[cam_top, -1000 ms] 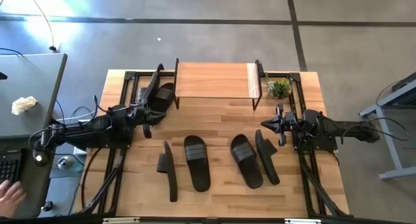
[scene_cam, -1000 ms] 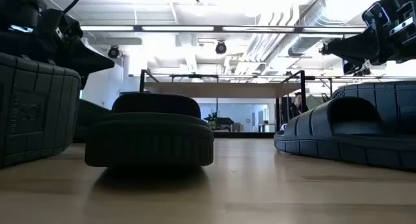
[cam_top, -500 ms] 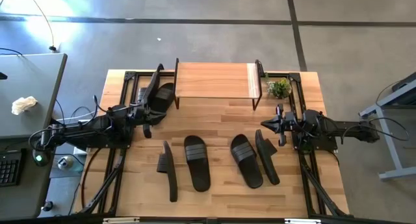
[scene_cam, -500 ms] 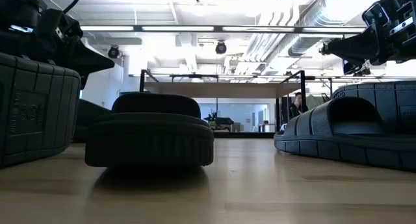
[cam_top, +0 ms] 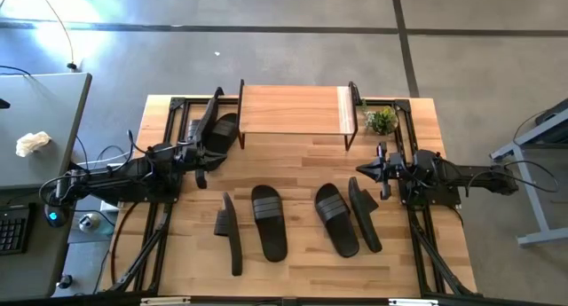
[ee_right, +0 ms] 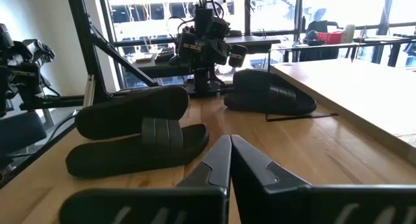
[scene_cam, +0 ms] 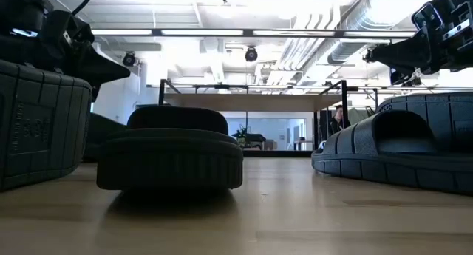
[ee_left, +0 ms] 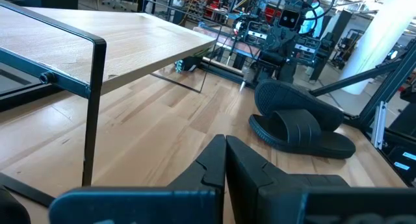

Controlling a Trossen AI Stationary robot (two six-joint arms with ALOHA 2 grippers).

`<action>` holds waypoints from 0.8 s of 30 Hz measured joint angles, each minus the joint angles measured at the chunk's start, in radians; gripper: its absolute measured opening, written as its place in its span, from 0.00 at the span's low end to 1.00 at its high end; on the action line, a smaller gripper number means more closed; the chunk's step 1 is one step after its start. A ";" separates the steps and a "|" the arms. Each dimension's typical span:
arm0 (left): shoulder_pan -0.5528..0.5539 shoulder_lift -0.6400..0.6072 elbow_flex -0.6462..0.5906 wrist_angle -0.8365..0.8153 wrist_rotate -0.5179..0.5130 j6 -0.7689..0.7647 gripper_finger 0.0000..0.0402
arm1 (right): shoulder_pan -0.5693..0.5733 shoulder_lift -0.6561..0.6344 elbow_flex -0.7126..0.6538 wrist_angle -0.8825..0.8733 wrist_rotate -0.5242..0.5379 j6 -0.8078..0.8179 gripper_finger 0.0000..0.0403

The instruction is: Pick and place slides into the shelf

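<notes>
High view: the left gripper [cam_top: 201, 175] sits at the left-centre of the frame, its fingers pressed together and holding nothing; the left wrist view shows the two dark fingers [ee_left: 214, 160] meeting along one line above bare wood. Just above it, toward the upper left, two slides [cam_top: 213, 127] lie together beside the left leg of the shelf [cam_top: 293, 109], one flat and one tipped on its edge. The right gripper [cam_top: 362, 170] is at the right-centre of the frame, pointing left, its fingers also closed on nothing; the right wrist view shows them touching over the tabletop.

Below and between the two grippers, in the lower middle of the frame, four more slides lie in a rough row on the table [cam_top: 302, 155]: a slide on its side [cam_top: 229, 231] at the left, a flat slide [cam_top: 268, 221] next to it, then another flat slide [cam_top: 336, 218] with a fourth slide [cam_top: 365, 214] on edge touching its right side. The shelf stands at the top centre, its light wood board bare, well apart from that row. A small green plant [cam_top: 382, 121] sits just right of the shelf.
</notes>
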 joint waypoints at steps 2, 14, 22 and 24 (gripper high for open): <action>0.000 0.000 0.000 0.000 0.000 0.000 0.00 | 0.000 0.000 0.000 0.000 0.000 0.000 0.00; 0.000 0.000 0.000 0.000 0.000 0.029 0.00 | 0.000 0.000 0.000 0.000 0.000 0.000 0.00; 0.000 0.000 0.000 0.000 0.000 0.031 0.00 | -0.001 0.000 0.000 0.005 0.034 -0.003 0.00; 0.000 0.000 0.000 0.001 0.001 -0.021 0.00 | -0.001 0.000 0.000 0.005 0.034 -0.002 0.00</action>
